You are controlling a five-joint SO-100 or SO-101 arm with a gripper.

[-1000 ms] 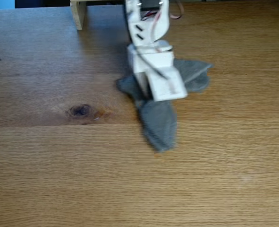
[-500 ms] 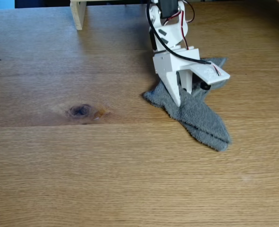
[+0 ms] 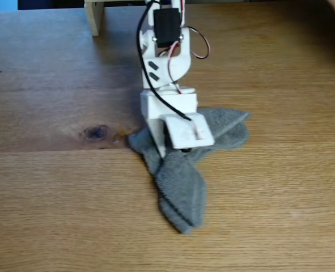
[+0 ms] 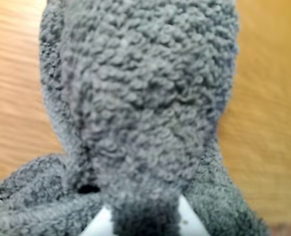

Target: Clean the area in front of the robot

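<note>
home-like room, oak tabletop (image 3: 54,192); terry cloth (image 3: 181,187)

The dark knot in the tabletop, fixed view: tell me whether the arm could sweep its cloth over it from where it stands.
Probably yes. The knot lies on bare wood just left of the grey cloth, with nothing between them. The pincer is pressed down into the cloth, so a short leftward sweep looks possible.

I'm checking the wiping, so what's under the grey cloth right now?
Oak tabletop surrounds the grey cloth, which lies on it. The wood beneath is covered; the tool presses from above.
</note>
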